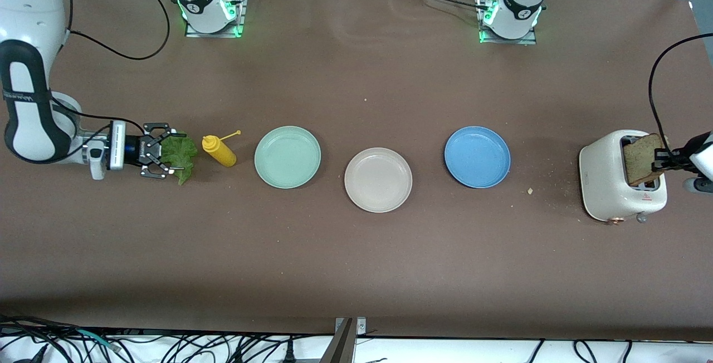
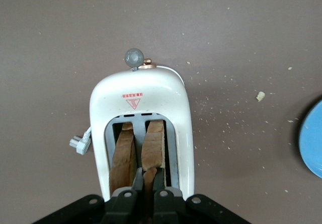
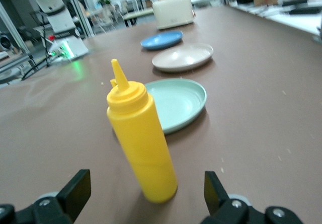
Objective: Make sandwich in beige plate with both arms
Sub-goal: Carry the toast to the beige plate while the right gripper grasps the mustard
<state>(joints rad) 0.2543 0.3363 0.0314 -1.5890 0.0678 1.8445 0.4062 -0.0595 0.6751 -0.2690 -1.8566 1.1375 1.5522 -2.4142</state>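
Step in hand, by my reading: fetching ingredients at both ends of the brown table (image 1: pixel 356 251), nothing assembled yet. Beige plate (image 1: pixel 378 180), frame centre, is bare, between the mint-green plate (image 1: pixel 287 157) and the blue plate (image 1: pixel 477 157). At right of frame the white toaster (image 1: pixel 610 176) holds bread; the left end effector (image 1: pixel 664 161) is clenched on the bread slice (image 1: pixel 640 157), which stands partly raised from its slot. A second slice (image 2: pixel 123 156) sits in the neighbouring slot. At left of frame the right end effector (image 1: pixel 157 150) is spread wide at the lettuce leaf (image 1: pixel 181 156), not gripping it; the yellow squeeze bottle (image 1: pixel 219 151) stands just beside. Next move likely calls for a straight lift clear of the slot, then carrying the slice to the beige plate. Hard to make out: the left arm is cut off at the frame edge; the lettuce is absent from the right wrist view.
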